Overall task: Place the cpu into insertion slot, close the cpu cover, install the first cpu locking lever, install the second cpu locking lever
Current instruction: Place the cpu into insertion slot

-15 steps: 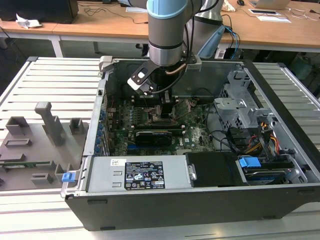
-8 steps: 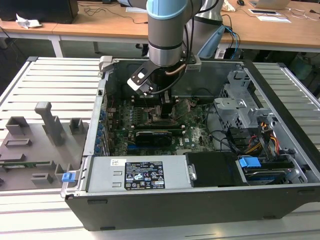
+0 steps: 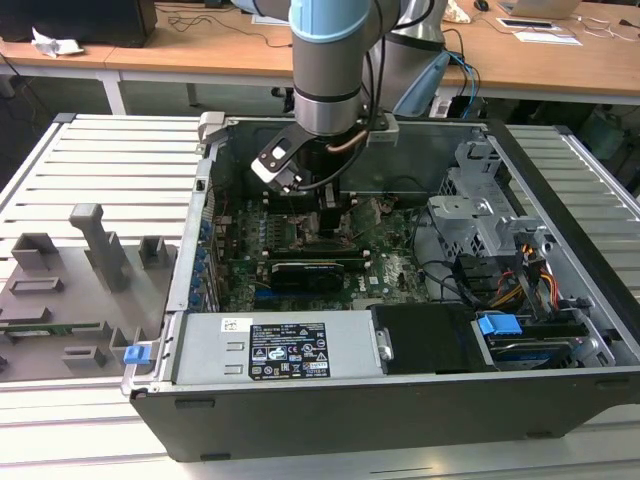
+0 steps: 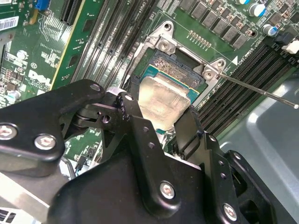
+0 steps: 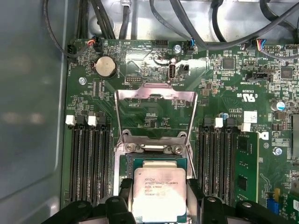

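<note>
Silver-grey cpu: over socket, gripped at two edges
gripper: fingers clamped on cpu
cpu cover: swung open

The black gripper covers two edges of the flat square silver-grey cpu; the first wrist view's frame crops a third. In the exterior view the grey robot arm hides it.

On worktop, case; jig plate beside it, at the exterior view's left. Inside case, board flat on the floor, drive cage at the exterior view's right. Over socket, cpu, between and touching fingers of gripper. Beyond socket, cover swung open. Memory slots on both sides of socket.
</note>
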Robot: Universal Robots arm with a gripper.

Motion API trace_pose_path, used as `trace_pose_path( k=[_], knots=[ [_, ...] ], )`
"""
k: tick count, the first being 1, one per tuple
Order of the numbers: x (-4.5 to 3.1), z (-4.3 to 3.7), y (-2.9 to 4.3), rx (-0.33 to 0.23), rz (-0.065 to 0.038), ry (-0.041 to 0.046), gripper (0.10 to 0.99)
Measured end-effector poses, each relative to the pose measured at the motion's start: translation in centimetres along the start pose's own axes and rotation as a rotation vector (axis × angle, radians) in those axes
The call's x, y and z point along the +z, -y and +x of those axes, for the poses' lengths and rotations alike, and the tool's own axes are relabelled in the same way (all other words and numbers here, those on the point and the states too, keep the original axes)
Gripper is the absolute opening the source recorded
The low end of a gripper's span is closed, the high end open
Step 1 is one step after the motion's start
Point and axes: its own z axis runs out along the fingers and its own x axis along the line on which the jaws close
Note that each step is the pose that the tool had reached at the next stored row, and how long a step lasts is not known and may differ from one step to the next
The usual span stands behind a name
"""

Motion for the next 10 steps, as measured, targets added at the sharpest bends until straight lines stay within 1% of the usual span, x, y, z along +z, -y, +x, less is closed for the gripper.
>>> trace_pose_path(
  k=[5,10],
  knots=[
    [0.25,0.25,0.2,0.019,0.0,0.0014,0.541],
    [0.95,0.53,0.33,0.021,0.0,0.0017,0.541]
  ],
)
